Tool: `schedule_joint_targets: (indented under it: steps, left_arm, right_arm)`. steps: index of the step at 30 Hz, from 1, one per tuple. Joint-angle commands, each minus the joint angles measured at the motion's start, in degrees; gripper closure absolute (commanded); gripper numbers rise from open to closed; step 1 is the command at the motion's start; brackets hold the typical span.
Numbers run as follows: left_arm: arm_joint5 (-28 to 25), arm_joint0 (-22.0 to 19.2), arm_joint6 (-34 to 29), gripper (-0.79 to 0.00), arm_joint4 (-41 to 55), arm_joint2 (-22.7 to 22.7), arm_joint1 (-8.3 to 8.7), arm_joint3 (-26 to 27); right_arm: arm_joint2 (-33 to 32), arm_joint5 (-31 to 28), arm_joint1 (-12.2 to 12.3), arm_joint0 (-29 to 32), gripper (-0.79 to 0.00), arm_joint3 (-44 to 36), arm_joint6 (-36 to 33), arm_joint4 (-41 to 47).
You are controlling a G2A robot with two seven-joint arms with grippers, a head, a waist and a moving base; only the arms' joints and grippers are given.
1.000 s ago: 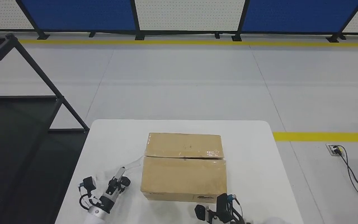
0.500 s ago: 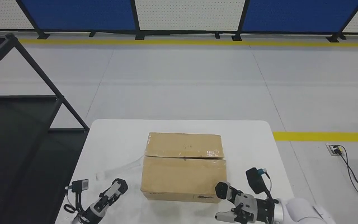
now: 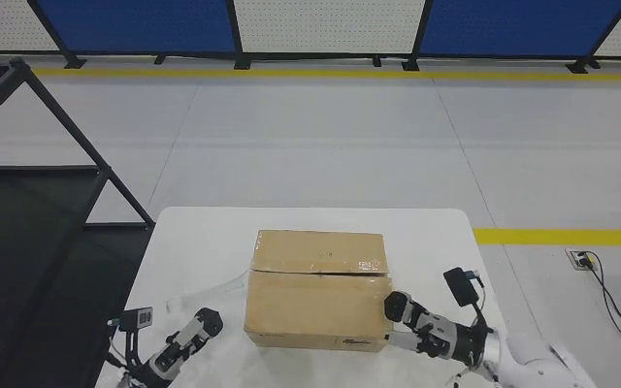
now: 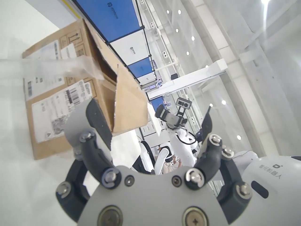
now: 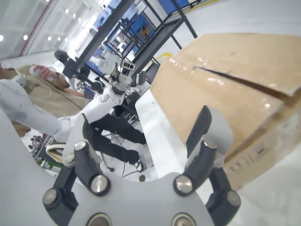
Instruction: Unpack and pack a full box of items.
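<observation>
Left hand (image 4: 151, 110): fingers apart, empty, well above the white table (image 3: 427, 233), at 8 o'clock of the brown cardboard box (image 3: 320, 296) and apart from it. Right hand (image 5: 144, 121): also spread, empty, just beside the box corner at 4 o'clock (contact unclear). Box sits mid-table, top flaps down. Clear tape strip (image 3: 209, 291) trails off its 9 o'clock side.
</observation>
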State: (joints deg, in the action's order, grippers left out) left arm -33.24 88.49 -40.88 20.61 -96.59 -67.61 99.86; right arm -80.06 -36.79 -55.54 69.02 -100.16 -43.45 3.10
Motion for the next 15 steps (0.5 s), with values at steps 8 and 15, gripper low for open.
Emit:
schedule_joint_targets:
  steps: [8,15]
  left_arm:
    - [4.2,-1.9,-7.7,-0.785,12.4,-0.7,0.63,-0.3]
    - [5.1,-2.0,-9.2,-0.785,16.0,-0.9,0.71,-0.8]
  right_arm:
    - [1.9,3.4,-0.1,-10.1,-0.785,13.0,-7.4,7.0]
    - [7.2,3.3,-1.1,-16.4,-0.785,21.5,-10.7,9.6]
